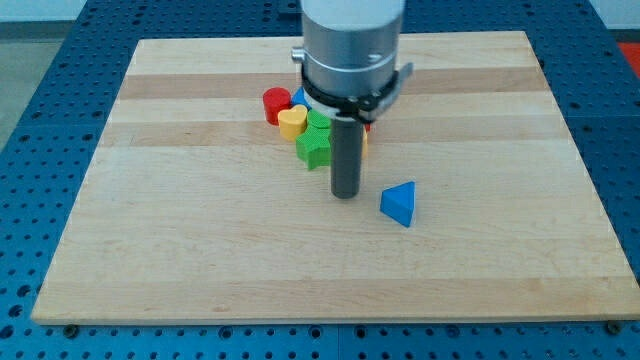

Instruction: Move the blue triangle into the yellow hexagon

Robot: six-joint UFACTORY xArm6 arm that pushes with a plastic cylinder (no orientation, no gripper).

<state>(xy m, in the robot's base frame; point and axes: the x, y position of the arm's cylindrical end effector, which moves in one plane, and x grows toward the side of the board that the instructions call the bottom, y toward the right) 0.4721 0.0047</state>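
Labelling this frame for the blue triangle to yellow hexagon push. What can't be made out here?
- Yellow hexagon: not identifiable in the camera view; the arm body and rod cover the cluster's right side. Only a yellow heart-like block shows clearly.
- Blue block behind the cluster: mostly hidden, shape unclear.
- Yellow sliver beside the rod: too little shows.
- My tip sits left of the blue triangle; contact looks absent.

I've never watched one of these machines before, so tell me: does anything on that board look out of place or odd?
Only one thing stands apart: the blue triangle lies alone toward the view's bottom right, just right of my tip, while the other blocks huddle behind the rod: a red cylinder, a yellow heart and a green star. Nothing looks damaged or spilled.
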